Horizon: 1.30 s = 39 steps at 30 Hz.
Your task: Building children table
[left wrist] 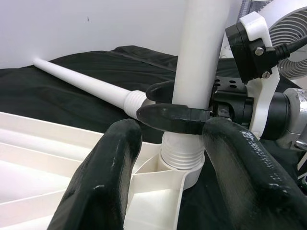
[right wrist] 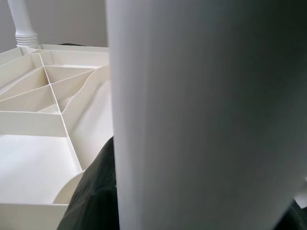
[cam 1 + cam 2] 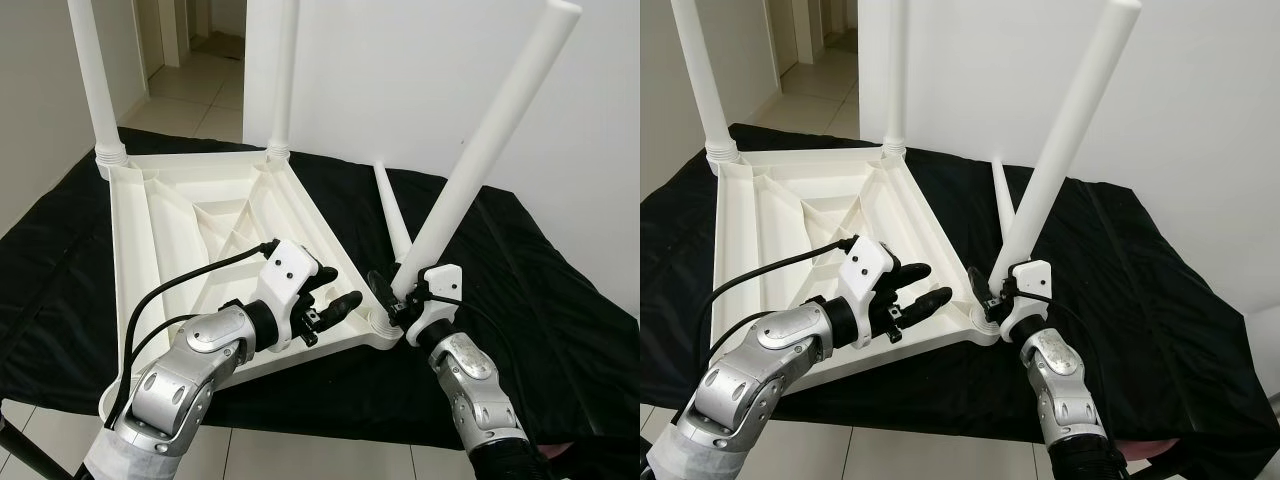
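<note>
lower centre: right gripper [image 3: 400,297] clamped on tilted table leg [image 3: 487,150] at corner socket [image 1: 182,158]. left gripper [image 3: 335,308] beside it, fingers apart, over upturned tabletop [image 3: 160,230]. mid-frame: loose leg [image 3: 392,215] on black cloth [image 3: 540,290]. upper left: two legs upright.

The upturned tabletop [image 3: 190,230] is lying on the cloth [image 3: 560,330] across the frame's left and centre. Two legs [image 3: 95,80] are standing at its upper corners. At its lower-right corner a third leg [image 3: 490,140] is leaning toward the upper right, the right gripper [image 3: 405,300] clasping its base. A loose leg [image 3: 392,220] is lying just behind. The left gripper [image 3: 335,308] is sitting lower centre, beside that corner.
</note>
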### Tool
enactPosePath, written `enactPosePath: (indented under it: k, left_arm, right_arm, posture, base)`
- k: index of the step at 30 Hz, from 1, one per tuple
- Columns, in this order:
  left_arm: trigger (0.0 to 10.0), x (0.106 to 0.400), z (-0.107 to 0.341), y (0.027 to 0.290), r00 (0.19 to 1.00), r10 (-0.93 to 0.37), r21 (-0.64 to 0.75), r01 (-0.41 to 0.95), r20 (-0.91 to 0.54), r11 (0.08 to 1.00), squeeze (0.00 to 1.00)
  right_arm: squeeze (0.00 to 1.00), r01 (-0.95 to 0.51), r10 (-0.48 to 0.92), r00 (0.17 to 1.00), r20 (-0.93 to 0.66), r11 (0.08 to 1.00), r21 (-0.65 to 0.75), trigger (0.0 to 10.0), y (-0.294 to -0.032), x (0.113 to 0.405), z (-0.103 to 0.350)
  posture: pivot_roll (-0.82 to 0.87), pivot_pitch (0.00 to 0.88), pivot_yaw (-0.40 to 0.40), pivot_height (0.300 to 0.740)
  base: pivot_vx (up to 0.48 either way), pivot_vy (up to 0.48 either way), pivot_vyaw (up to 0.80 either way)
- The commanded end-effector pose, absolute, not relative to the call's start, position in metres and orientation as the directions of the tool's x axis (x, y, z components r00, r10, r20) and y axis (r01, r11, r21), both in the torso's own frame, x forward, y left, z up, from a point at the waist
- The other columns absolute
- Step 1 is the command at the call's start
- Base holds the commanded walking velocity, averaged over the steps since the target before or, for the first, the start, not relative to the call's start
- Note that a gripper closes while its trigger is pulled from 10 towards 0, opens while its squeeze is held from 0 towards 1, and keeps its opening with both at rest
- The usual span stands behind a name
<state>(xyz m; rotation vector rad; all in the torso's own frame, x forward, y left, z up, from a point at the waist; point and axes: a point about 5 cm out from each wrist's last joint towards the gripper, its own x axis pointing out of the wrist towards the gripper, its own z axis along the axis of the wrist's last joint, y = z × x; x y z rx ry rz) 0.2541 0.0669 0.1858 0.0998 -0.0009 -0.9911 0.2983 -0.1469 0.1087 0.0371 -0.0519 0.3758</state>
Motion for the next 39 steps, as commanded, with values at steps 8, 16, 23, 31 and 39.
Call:
enactPosePath:
  k: [8, 16, 23, 31, 39]
  left_arm:
    - [10.0, 0.250, 0.188, 0.064, 0.542, -0.840, 0.084, 0.839, -0.040, 0.537, 0.00]
    - [10.0, 0.250, 0.188, 0.061, 0.534, -0.845, 0.082, 0.844, -0.038, 0.530, 0.00]
    - [10.0, 0.250, 0.188, 0.059, 0.529, -0.848, 0.079, 0.847, -0.033, 0.526, 0.00]
    - [10.0, 0.249, 0.187, 0.057, 0.528, -0.848, 0.081, 0.847, -0.032, 0.525, 0.00]
    - [10.0, 0.249, 0.187, 0.056, 0.532, -0.846, 0.082, 0.845, -0.030, 0.528, 0.00]
  right_arm:
    - [0.00, -0.134, 0.145, 0.981, -0.126, 0.986, 0.097, 10.0, -0.149, 0.287, 0.070]
    - [0.00, 0.036, -0.026, 0.992, -0.120, 0.996, 0.083, 10.0, -0.152, 0.294, 0.076]
    - [0.00, 0.193, -0.188, 0.973, -0.132, 0.981, 0.023, 10.0, -0.156, 0.301, 0.080]
    - [0.00, 0.290, -0.290, 0.947, -0.138, 0.957, -0.020, 10.0, -0.158, 0.304, 0.081]
    - [0.00, 0.491, -0.490, 0.855, -0.169, 0.870, -0.037, 10.0, -0.178, 0.299, 0.077]
  posture:
    - [0.05, 0.000, -0.116, 0.740]
    - [0.05, 0.000, -0.120, 0.740]
    - [0.05, 0.000, -0.128, 0.740]
    - [0.05, 0.000, -0.136, 0.740]
    - [0.06, 0.000, -0.143, 0.740]
  base:
    - [0.000, 0.000, 0.00]
    - [0.000, 0.000, 0.00]
    - [0.000, 0.000, 0.00]
    - [0.000, 0.000, 0.00]
    - [0.000, 0.000, 0.00]
